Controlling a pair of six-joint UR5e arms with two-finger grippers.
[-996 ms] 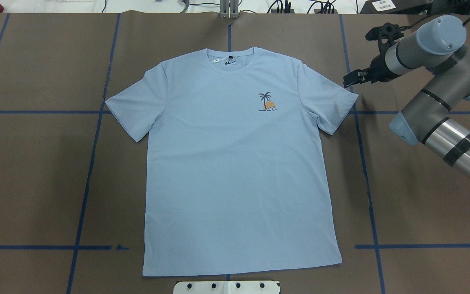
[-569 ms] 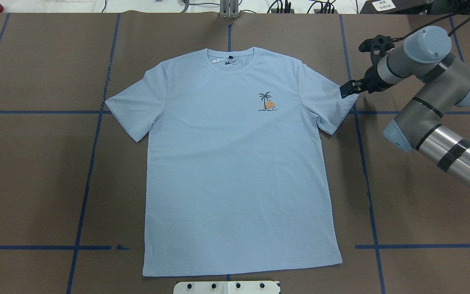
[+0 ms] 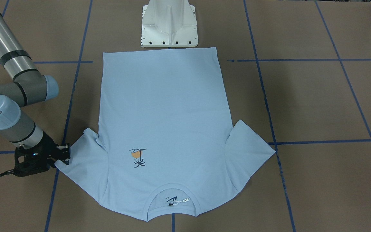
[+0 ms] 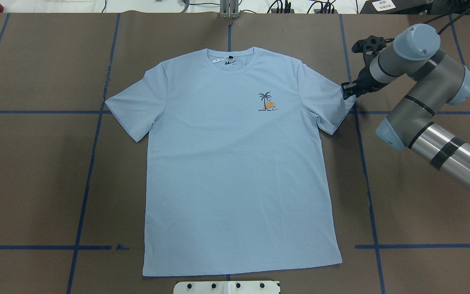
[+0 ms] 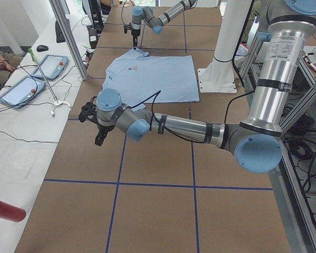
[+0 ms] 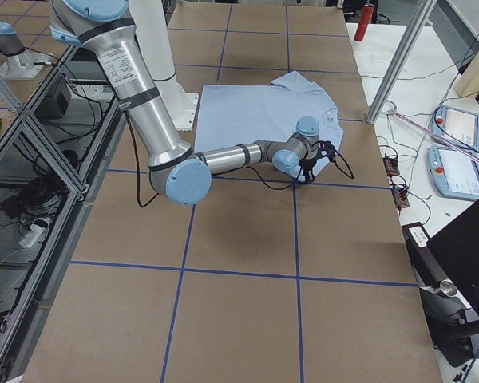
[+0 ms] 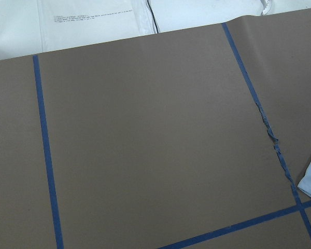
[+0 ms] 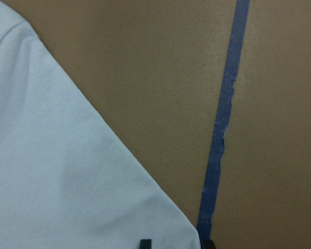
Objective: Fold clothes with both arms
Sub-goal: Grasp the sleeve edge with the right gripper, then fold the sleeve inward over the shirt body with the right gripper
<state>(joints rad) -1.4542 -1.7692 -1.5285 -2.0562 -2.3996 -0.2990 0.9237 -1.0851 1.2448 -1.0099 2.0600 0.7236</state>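
Right arm (image 4: 418,77) had swung inward since a second before, carrying the right fingers (image 4: 347,90) from bare table to the sleeve corner.

Far left: left arm (image 5: 184,126) hung over bare brown table (image 4: 35,171), well off the cloth. The left fingers (image 5: 100,138) showed only from the side, so I could not tell whether they were spread or pressed together.

Centre: T-shirt (image 4: 235,163) lay flat and face up, collar far from the robot, hem nearest its base. Light blue knit, matte, soft, barely wrinkled. Small palm print (image 4: 268,102) on the chest.

Right: fingers spread, one tip over the sleeve (image 4: 333,108), the other just off its corner beside the blue tape (image 4: 359,134). Nothing pinched yet.

Judgement: lower to the table, close on the hem corner only, then lift low and slow. Thin fabric would likely drag and bunch otherwise.
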